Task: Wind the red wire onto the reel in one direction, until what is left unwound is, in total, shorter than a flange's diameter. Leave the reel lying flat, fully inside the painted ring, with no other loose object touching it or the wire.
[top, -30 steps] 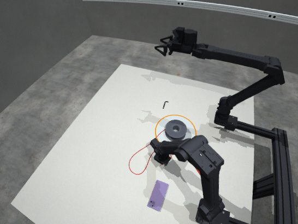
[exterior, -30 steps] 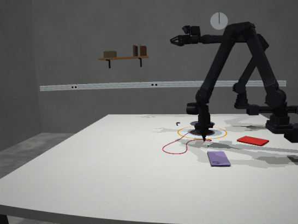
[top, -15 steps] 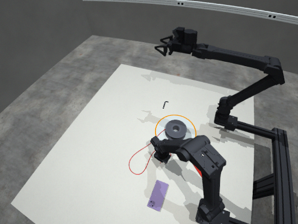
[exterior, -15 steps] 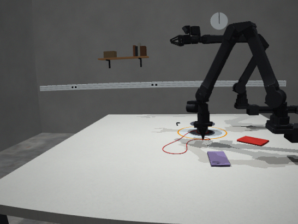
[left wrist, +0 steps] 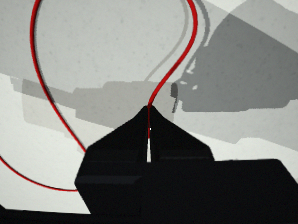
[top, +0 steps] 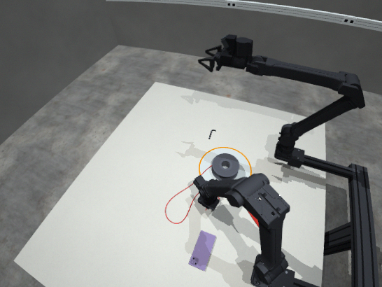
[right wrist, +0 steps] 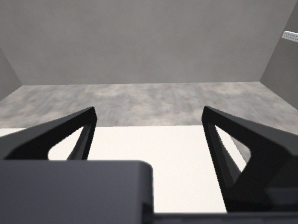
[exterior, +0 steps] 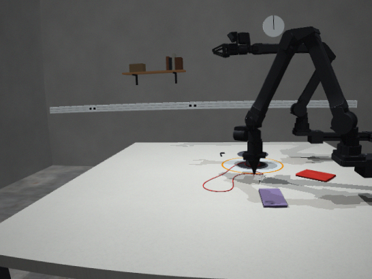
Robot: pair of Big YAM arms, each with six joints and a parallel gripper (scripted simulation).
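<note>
The red wire (top: 175,222) (exterior: 219,191) (left wrist: 193,40) is curving across the desk (top: 105,210) (exterior: 136,231) (right wrist: 154,175), its wide loop lying at about eight o'clock from the reel in the top view; one stretch is running up to the reel's side at nine o'clock. A good length is lying unwound, the loop alone reaching well beyond the reel.

Going rightward in that view, a purple phone (top: 203,250) (exterior: 272,197) is lying flat between six and seven o'clock, apart from the wire. The right end effector (top: 203,57) (exterior: 214,51) (right wrist: 149,112) is hovering high toward twelve o'clock, its fingers standing wide with nothing between them. The left end effector (top: 208,203) (exterior: 254,173) (left wrist: 148,112) is pointing down near seven o'clock, its tips closing narrowly on the red wire. A small bent black key (top: 210,134) (exterior: 221,154) is resting at eleven o'clock, outside the ring.

The grey reel (top: 232,172) (exterior: 241,154) is lying flat within the painted orange ring (top: 199,168) (exterior: 222,165), though the left arm is covering part of the ring in the top view. A red slab (top: 254,218) (exterior: 315,175) is lying at five o'clock, well apart from the reel, partly hidden there by the arm.

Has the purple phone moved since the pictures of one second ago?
No. The purple phone lies in the same place against the painted ring in the top and exterior views, so there is no direction to give.
</note>
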